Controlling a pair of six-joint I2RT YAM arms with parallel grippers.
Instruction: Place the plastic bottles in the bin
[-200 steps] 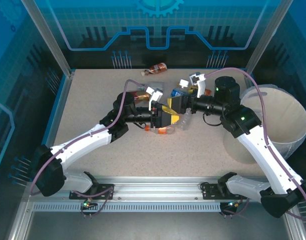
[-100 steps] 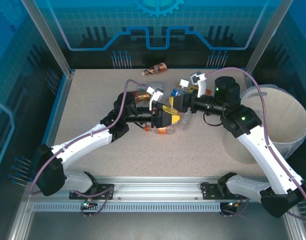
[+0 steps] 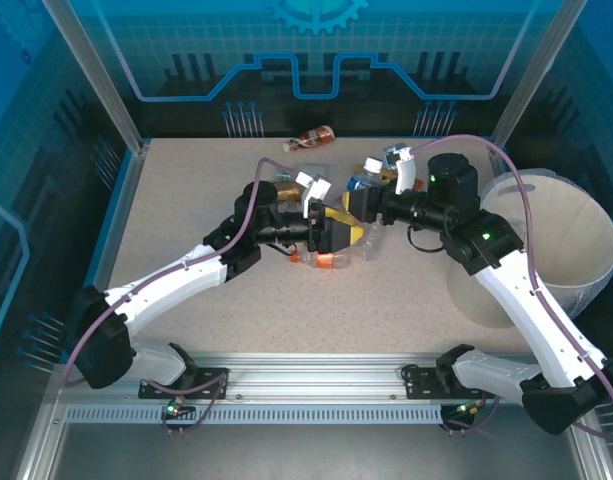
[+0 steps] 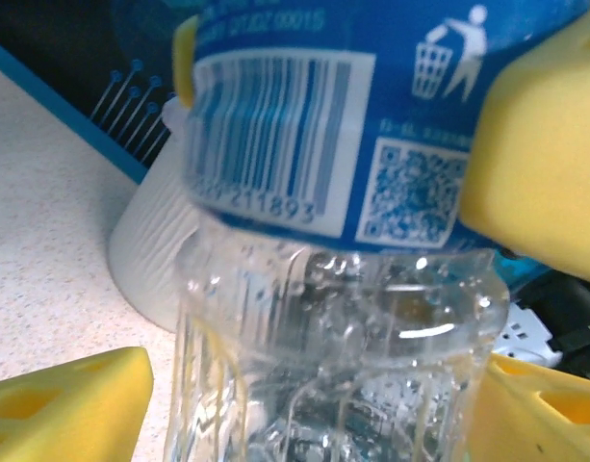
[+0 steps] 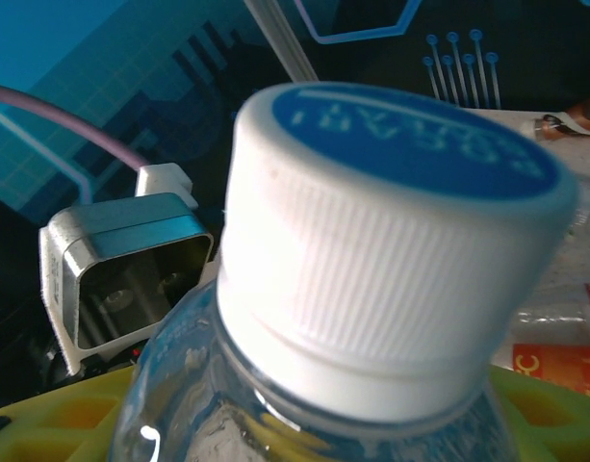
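A clear plastic bottle with a blue label [image 3: 358, 184] hangs tilted over the middle of the table. Its white cap with a blue top [image 5: 391, 250] points back at the right wrist. My right gripper [image 3: 354, 200] is shut on it, one yellow pad [image 4: 535, 183] pressing on the blue label. My left gripper [image 3: 336, 228] is open around the bottle's clear lower end [image 4: 323, 318], and its left pad [image 4: 68, 404] stands off the plastic. The bin [image 3: 561, 240] stands at the right edge, beside the right arm.
More bottles lie under and around the grippers: an orange-labelled one [image 3: 331, 260], a clear one [image 3: 372, 243] and one behind the left arm [image 3: 281, 188]. A brown bottle [image 3: 316, 135] lies by the back wall. Blue walls and metal posts enclose the table.
My right gripper has closed on the blue-labelled bottle. My left gripper, shut on it before, has opened and moved slightly to the right.
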